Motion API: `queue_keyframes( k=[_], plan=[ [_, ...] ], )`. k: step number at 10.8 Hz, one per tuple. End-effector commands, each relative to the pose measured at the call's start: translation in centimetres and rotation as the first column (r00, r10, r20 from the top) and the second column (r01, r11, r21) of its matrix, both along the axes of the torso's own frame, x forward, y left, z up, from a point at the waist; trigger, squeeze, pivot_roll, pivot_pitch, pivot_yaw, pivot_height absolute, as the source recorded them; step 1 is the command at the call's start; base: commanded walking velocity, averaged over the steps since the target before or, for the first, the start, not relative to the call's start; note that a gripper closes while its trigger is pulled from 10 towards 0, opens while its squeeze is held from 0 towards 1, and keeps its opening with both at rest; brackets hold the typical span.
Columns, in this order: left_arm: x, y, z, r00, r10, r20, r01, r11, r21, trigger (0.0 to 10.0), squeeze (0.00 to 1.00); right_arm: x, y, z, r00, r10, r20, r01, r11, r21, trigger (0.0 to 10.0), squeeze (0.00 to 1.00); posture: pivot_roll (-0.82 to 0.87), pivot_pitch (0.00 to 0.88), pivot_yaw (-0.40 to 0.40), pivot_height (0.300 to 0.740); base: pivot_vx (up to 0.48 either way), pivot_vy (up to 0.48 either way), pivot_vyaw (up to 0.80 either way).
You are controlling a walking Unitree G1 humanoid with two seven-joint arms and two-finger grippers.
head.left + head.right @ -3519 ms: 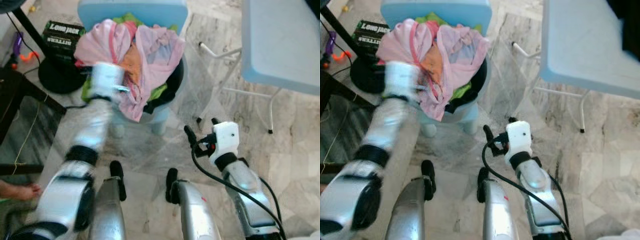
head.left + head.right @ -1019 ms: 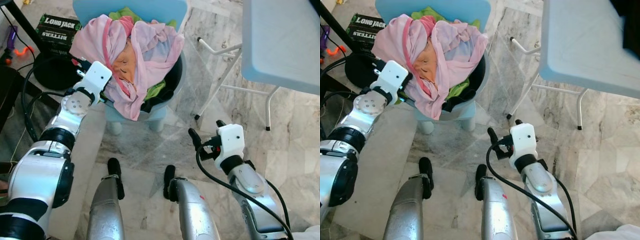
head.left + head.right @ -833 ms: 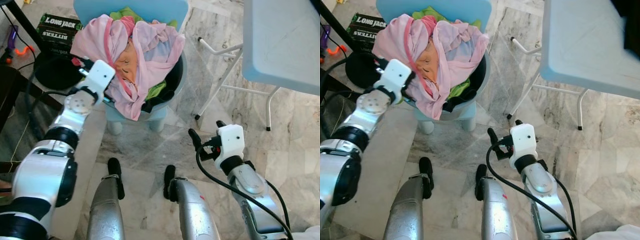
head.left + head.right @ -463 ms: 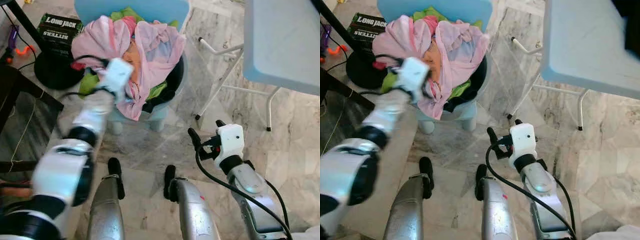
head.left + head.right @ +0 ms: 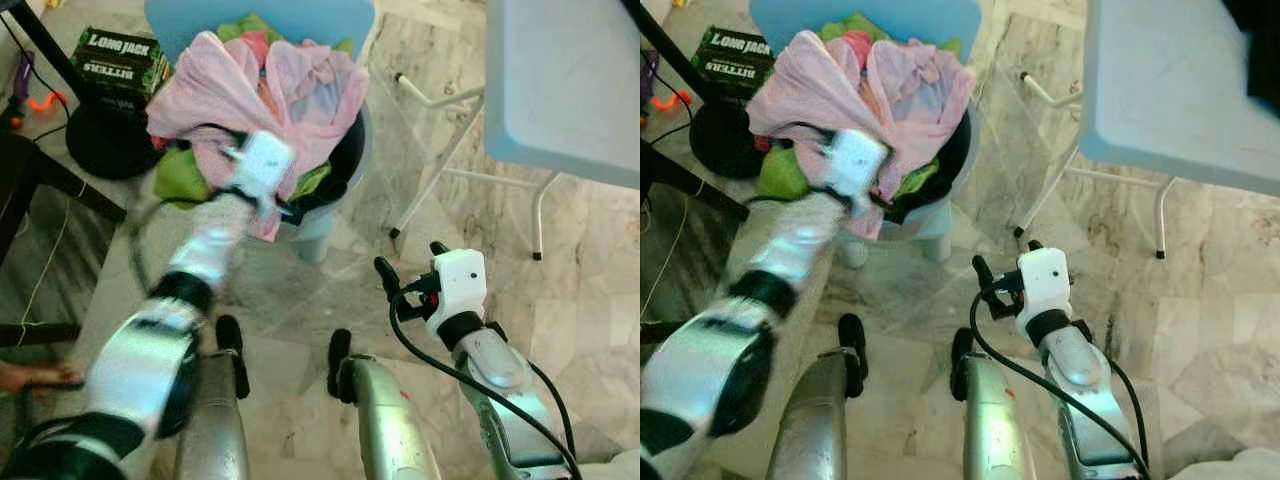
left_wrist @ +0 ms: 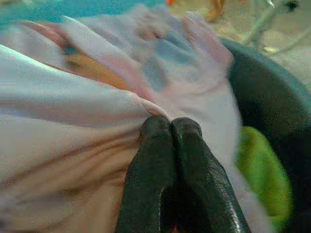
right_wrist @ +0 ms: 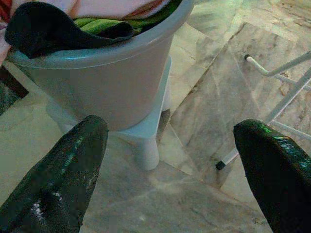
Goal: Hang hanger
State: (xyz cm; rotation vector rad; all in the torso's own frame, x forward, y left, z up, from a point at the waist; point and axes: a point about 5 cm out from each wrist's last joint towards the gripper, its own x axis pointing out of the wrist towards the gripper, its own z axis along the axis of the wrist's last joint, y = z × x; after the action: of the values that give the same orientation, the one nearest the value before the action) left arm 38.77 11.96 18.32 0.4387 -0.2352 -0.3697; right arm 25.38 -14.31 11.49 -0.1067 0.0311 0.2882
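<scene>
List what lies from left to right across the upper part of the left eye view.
Black boxed item printed LONGJACK → heap of pink clothes in the grey tub, with the left gripper in front of it → white metal folding legs → pale blue tabletop.

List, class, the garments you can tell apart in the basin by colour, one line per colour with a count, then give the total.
Pink garments: 1 heap, its pieces too tangled to separate
Orange garments: 1
Green garments: 1
Black garments: 1
Total: at least 4 colours showing in the basin; left gripper presses shut against the pink heap.
</scene>
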Motion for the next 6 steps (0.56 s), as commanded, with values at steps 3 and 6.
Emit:
queue_keyframes(
  k=[3,6],
  plan=[
    [-3.4,1.4,1.5,0.989,0.031,0.144,-0.044,0.995,0.089,0.0,0.0,-0.1,0.0,-1.3,0.999,-0.009,-0.045,0.009,1.0,0.004,10.0,0.0,-0.11,0.509,-0.093,0.74,0.0,0.0,0.0],
    [-4.2,4.9,-2.6,0.994,0.105,-0.038,-0.095,0.974,0.208,0.0,0.0,0.4,0.6,-1.3,0.999,0.004,-0.036,-0.004,1.0,0.012,10.0,0.0,-0.09,0.497,-0.084,0.74,0.0,0.0,0.0]
  ],
)
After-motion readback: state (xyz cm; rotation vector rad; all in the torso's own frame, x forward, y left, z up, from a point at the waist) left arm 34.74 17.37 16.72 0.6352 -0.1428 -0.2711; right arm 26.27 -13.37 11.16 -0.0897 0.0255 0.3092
